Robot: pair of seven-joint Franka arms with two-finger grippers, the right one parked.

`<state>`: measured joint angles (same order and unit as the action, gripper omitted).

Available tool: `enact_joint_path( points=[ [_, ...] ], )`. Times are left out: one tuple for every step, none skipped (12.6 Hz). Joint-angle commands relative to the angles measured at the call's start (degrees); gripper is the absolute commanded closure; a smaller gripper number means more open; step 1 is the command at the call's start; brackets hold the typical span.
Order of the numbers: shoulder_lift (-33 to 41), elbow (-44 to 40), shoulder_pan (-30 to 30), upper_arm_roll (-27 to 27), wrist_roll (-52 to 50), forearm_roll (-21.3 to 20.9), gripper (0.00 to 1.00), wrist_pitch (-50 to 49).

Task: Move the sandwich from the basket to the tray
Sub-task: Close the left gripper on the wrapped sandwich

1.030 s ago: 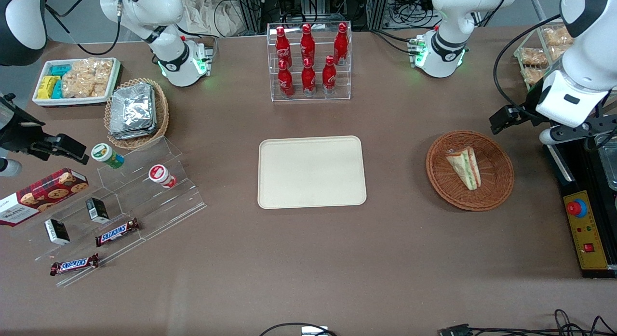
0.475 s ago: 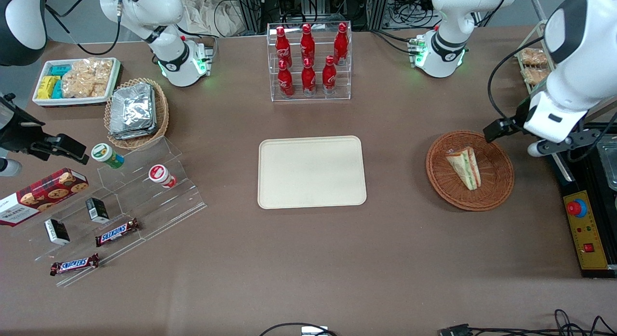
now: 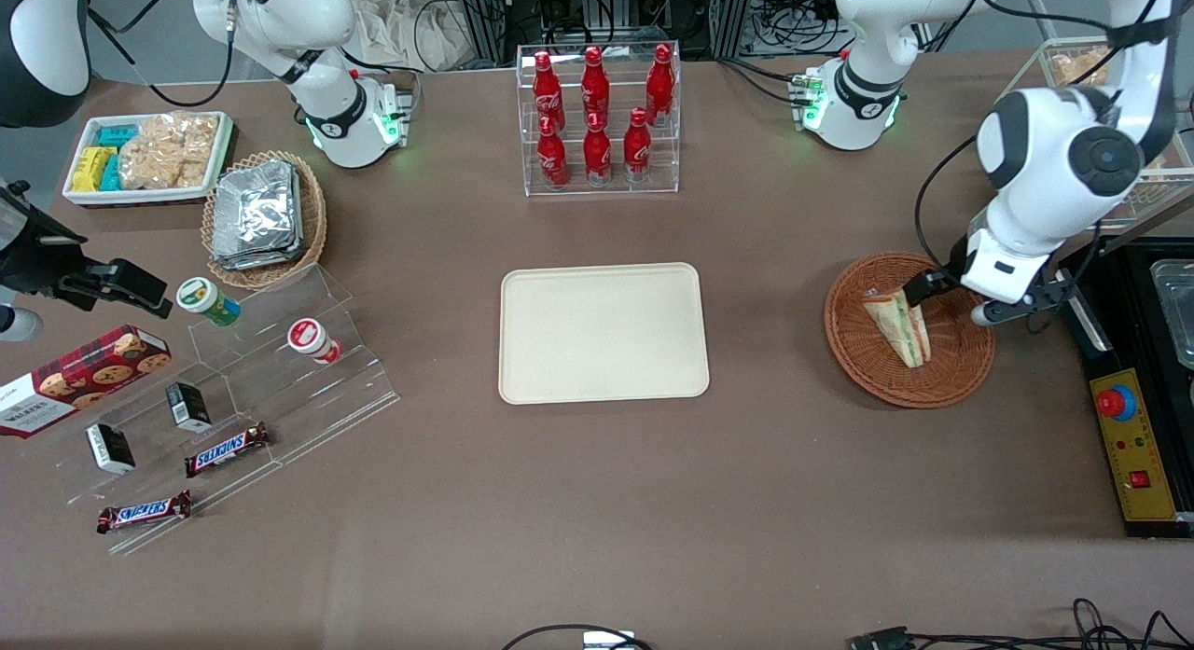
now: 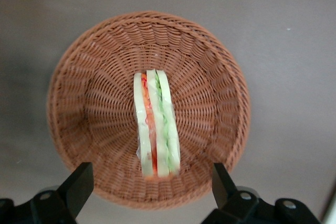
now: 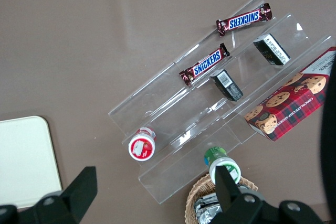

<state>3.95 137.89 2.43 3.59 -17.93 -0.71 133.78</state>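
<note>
Lying cut-edge up in the basket (image 4: 210,77), the sandwich (image 4: 156,124) points lengthwise between the gripper's (image 4: 149,192) spread fingers (image 4: 79,184).

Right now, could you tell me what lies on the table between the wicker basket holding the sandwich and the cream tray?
Nothing: the front view shows only bare brown tabletop between the basket and the tray. The open gripper hovers above the sandwich.

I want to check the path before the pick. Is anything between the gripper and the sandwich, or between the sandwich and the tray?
Nothing visible. The gripper, open, hangs above the basket with only air down to the sandwich. Between the basket and the tray there is only bare table.
</note>
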Motion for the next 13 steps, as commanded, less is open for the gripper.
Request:
enact_joint_path(
  points=[
    [-4.9, 2.3, 0.2, -0.1, -0.2, 0.0, 0.0, 8.0],
    [-6.4, 2.3, 0.2, -0.1, -0.3, 0.0, 0.0, 9.0],
    [-7.5, 2.6, 0.2, -0.1, -0.2, 0.0, 0.0, 10.5],
    [-8.5, 3.7, 0.2, -0.1, -0.2, 0.0, 0.0, 13.0],
    [-10.1, 4.7, 0.1, -0.2, -0.2, 0.0, 0.0, 15.4],
    [-11.8, 5.1, 0.1, -0.2, -0.2, 0.0, 0.0, 17.5],
    [-13.0, 5.8, 0.2, -0.2, -0.1, -0.1, 0.0, 19.2],
    [-13.6, 6.1, 0.2, -0.1, -0.1, -0.1, 0.01, 19.9],
    [-13.6, 6.2, 0.1, -0.2, -0.1, -0.1, 0.15, 20.0],
    [-13.5, 6.3, 0.1, -0.2, 0.0, -0.1, 0.47, 20.0],
    [-13.5, 6.3, 0.1, -0.1, 0.0, -0.1, 0.7, 20.0],
    [-13.5, 6.3, 0.1, -0.2, 0.0, -0.1, 0.84, 20.0],
    [-13.4, 6.2, 0.1, -0.2, 0.0, -0.1, 0.88, 19.9]
  ],
)
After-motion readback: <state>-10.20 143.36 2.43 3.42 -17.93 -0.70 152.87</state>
